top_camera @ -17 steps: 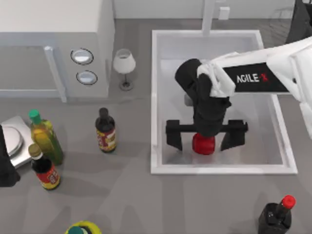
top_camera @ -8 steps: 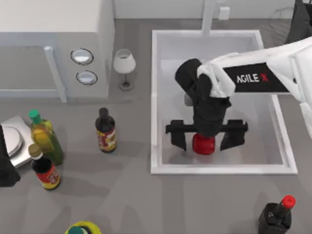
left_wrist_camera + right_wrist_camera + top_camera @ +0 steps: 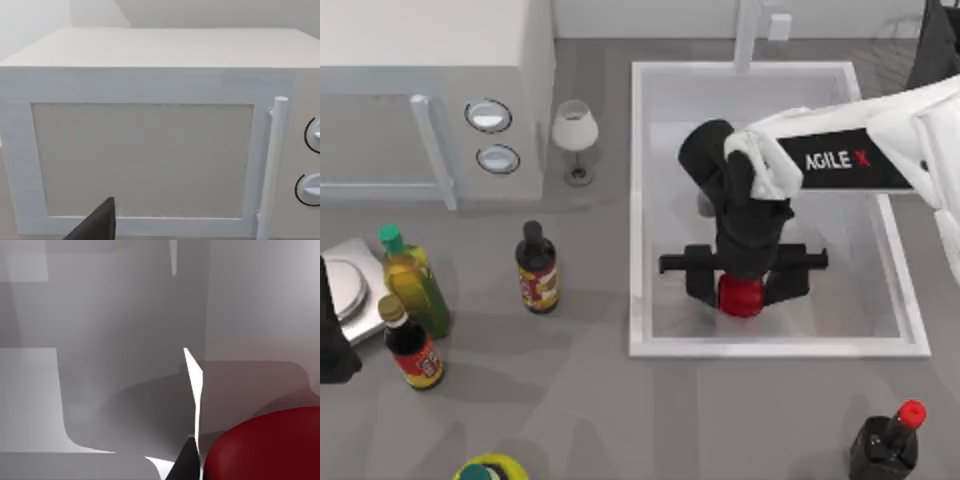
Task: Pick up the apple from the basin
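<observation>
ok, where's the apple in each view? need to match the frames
Top view: the apple sits in the basin, near its front wall, between the fingers of the right gripper.
Left wrist view: not in it; this camera faces the microwave.
Right wrist view: the apple is the dark red curve close to the camera.
Shared landmark: the basin's pale wall, seen from above and from the right wrist.

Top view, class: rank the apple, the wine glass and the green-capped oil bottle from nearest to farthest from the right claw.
1. Apple: in the basin, between the right claw's fingers.
2. Wine glass: on the counter left of the basin, beside the microwave.
3. Green-capped oil bottle: far left, near the scale.
</observation>
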Available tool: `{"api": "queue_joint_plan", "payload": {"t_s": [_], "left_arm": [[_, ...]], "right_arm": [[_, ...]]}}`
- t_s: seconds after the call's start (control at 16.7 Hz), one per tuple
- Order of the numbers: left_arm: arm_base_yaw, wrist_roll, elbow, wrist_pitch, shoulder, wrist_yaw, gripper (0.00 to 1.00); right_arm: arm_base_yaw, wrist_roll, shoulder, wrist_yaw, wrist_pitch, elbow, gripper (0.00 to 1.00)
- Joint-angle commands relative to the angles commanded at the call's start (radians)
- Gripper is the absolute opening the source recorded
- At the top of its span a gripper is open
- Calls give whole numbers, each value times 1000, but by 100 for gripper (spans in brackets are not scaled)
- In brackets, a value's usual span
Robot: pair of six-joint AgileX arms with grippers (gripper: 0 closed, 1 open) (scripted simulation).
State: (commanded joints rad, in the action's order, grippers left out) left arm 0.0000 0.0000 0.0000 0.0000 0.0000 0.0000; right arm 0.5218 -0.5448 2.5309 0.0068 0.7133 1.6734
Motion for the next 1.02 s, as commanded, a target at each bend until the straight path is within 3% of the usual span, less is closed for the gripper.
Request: {"api": "queue_joint_plan", "payload": {"t_s": [0.6, 1.02], "left_arm": [[0, 0, 0, 0, 0, 0, 100], [0, 0, 0, 0, 0, 0, 100]], "right_arm": [[-2, 11, -63, 23, 68, 47, 0], [0, 10, -84, 23, 487, 430, 0]]}}
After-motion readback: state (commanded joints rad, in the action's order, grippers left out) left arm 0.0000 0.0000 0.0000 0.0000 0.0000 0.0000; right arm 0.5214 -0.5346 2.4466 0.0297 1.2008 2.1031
